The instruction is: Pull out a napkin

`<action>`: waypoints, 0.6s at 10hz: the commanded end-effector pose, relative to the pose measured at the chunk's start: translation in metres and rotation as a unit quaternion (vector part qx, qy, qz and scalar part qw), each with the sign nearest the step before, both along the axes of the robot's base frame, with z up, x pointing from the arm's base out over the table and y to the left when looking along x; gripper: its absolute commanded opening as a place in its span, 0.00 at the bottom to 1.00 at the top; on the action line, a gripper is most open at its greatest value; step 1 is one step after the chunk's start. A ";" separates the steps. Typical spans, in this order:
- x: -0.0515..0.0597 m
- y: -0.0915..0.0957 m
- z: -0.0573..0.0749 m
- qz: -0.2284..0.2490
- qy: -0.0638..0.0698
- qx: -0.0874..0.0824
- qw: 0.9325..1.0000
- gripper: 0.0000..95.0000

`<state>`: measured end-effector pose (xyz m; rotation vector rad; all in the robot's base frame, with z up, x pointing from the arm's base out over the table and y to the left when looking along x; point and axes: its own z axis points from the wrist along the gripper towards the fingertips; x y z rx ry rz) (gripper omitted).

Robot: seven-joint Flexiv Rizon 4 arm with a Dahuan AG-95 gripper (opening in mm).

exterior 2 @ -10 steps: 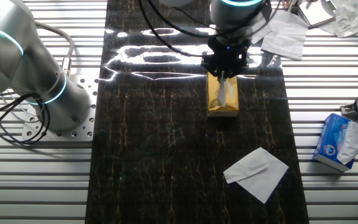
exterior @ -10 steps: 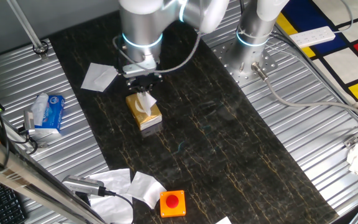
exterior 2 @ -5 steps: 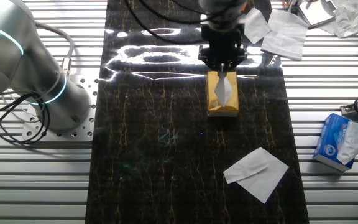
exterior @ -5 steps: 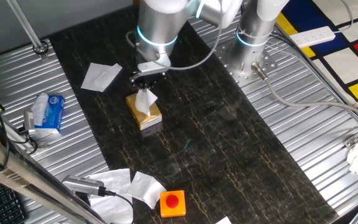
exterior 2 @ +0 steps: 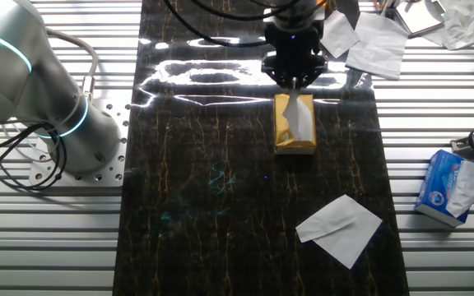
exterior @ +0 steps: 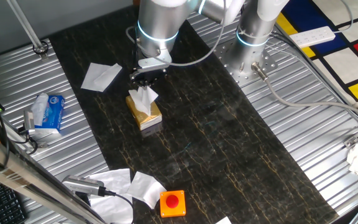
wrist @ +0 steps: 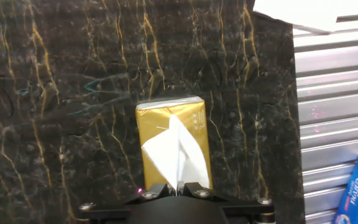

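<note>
The napkin [wrist: 178,151], a thin creased white sheet drawn into a peaked tuft, is pinched at its tip by the claw [wrist: 176,186], whose jaws are closed narrowly on it at the 6 o'clock edge of the hand view. Its lower part stays in the slot of the glossy tan-gold box [wrist: 173,134]. The box sits on the dark, gold-veined desk [wrist: 55,81].

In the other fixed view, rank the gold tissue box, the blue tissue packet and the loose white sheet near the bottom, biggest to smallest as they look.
1. Loose white sheet.
2. Blue tissue packet and gold tissue box: they look about alike, so no ranking between them.
</note>
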<state>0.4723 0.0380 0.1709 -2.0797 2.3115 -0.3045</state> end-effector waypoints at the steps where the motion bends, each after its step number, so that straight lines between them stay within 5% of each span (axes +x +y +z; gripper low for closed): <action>1: -0.002 0.001 0.005 -0.001 0.002 -0.002 1.000 0.00; 6: -0.005 0.003 0.014 -0.011 0.000 0.013 1.000 0.00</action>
